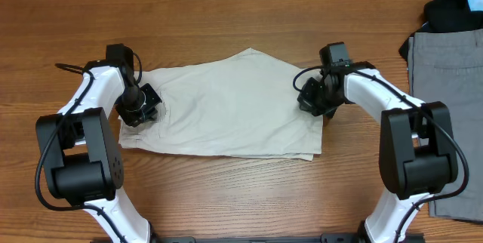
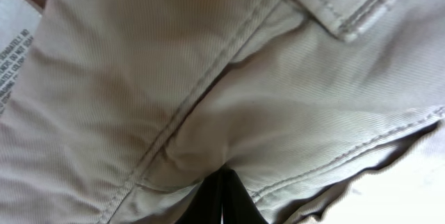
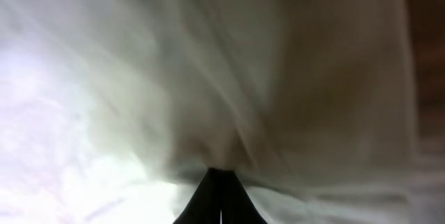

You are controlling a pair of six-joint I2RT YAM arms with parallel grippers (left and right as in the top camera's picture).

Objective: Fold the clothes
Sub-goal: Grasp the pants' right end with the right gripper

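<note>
Fabric fills both wrist views; the right one is blurred, seams unreadable. Beige shorts [image 1: 234,107] lie flat mid tabletop [image 1: 226,190], wood grain. Left fingers [image 2: 236,206] clenched on shorts at waist end, right fingers [image 3: 208,203] clenched on opposite end. Grey bin [image 1: 445,84] cut off at right edge.

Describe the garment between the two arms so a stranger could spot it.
On the brown wooden table, look at the middle. The pale beige cotton shorts lie flat there, pinched at either end by the left gripper and the right gripper. The grey fabric bin at the table's edge is darker and untouched.
</note>
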